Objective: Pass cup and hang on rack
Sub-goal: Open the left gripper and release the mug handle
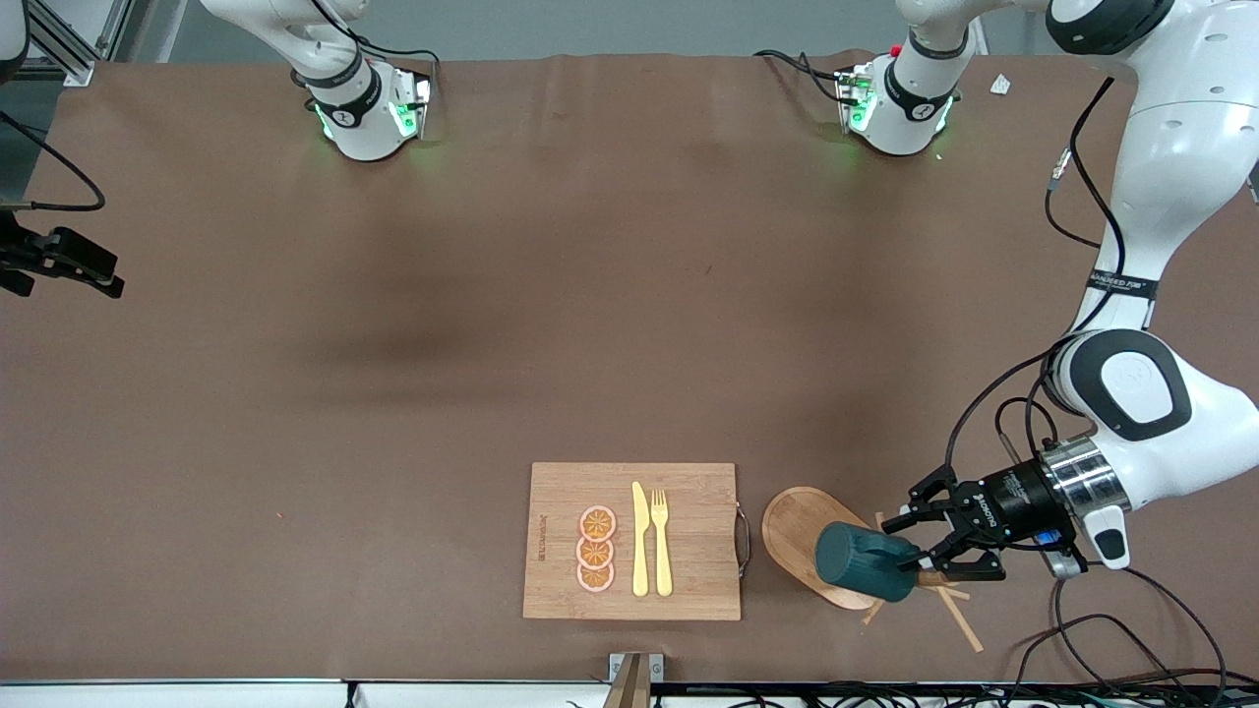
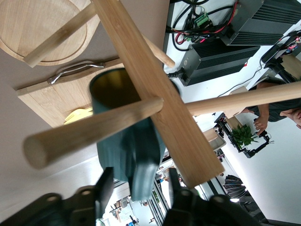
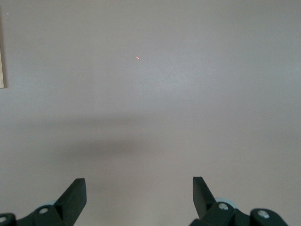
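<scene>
Cup at the rack, being released on its side by the left gripper.

The right gripper point(image 3: 138, 200), fingers spread apart and holding nothing, waits over bare table point(image 1: 393, 344) toward the right arm's end. Beside the cutting board point(image 1: 551, 580) with its orange slices point(image 1: 596, 549), knife point(image 1: 640, 541) and fork point(image 1: 661, 541), the rack point(image 1: 792, 526) stands toward the left arm's end. The left gripper point(image 1: 920, 547) is opening to let go of the cup point(image 1: 866, 562), which lies roughly level over the rack's base with its mouth facing away from the fingers. In the left wrist view a peg point(image 2: 91, 129) crosses right beside the handle point(image 2: 143, 162); whether it has threaded the handle I cannot tell. That fit probably decides how the release goes.
</scene>
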Available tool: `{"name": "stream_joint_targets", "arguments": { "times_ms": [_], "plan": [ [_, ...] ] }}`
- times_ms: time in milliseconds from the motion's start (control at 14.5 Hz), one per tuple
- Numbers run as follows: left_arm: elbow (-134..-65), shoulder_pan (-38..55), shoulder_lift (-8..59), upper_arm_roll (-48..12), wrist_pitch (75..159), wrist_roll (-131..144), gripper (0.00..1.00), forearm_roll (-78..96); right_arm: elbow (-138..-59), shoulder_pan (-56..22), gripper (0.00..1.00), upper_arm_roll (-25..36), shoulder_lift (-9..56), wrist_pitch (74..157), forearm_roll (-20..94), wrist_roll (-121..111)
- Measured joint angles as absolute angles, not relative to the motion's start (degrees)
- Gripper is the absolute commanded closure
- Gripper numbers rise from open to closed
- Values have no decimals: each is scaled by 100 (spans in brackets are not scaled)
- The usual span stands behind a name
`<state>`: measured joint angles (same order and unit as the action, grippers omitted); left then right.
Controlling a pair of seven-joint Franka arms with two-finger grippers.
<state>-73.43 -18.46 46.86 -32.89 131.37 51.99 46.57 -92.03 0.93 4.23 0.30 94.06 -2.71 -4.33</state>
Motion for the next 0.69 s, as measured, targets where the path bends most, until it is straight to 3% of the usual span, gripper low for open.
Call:
{"name": "stream_joint_targets", "arguments": {
  "times_ms": [344, 689],
  "plan": [
    [-7255, -1829, 4504, -3388, 13079, 5163, 0, 4435, -9201, 93, 0, 423, 29, 9406, -271, -433],
    [-7247, -1730, 3913, -3481, 12232, 5274, 0, 2927, -9200, 93, 0, 424, 29, 9406, -271, -433]
  ]
}}
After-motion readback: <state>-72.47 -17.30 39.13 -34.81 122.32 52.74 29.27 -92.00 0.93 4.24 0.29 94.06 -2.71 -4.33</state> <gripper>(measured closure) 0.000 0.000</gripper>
